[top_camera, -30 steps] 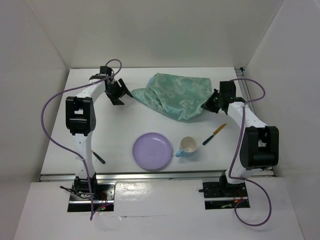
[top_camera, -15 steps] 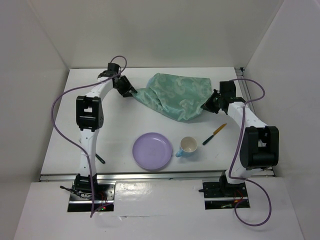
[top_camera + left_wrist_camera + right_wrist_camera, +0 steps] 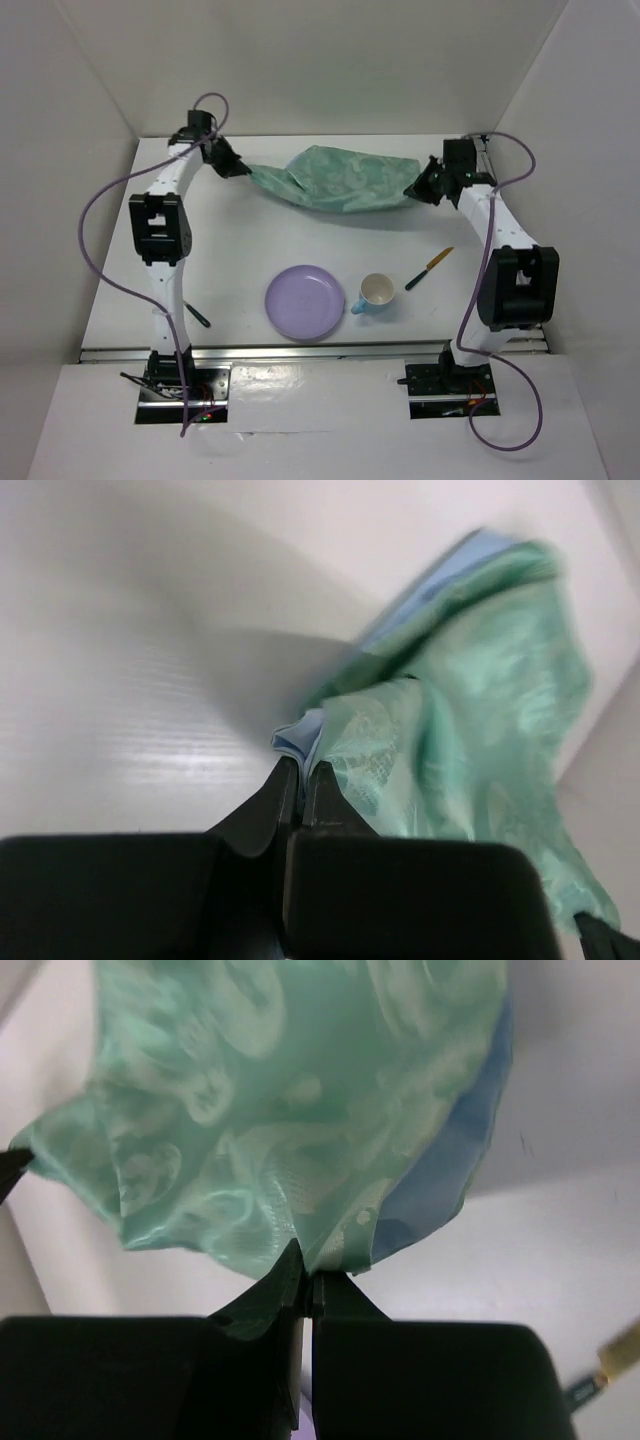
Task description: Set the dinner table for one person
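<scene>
A teal-green patterned cloth [image 3: 330, 180] with a blue underside hangs stretched between my two grippers over the back of the white dinner table [image 3: 240, 250]. My left gripper [image 3: 238, 170] is shut on the cloth's left corner. In the left wrist view its tips [image 3: 302, 771] pinch the cloth's edge [image 3: 450, 730]. My right gripper [image 3: 413, 190] is shut on the right corner. The right wrist view shows those tips [image 3: 308, 1272] clamped on the fabric [image 3: 270, 1110].
A lilac plate [image 3: 305, 301] and a light blue cup [image 3: 376, 293] sit near the front middle. A knife with a yellow and dark handle [image 3: 429, 268] lies to the right of the cup. A dark utensil [image 3: 196, 314] lies beside the left arm's base.
My left gripper went from open to shut on the cloth's left corner and pulled it back-left. The right gripper moved back slightly. The bunched cloth is now stretched out.
</scene>
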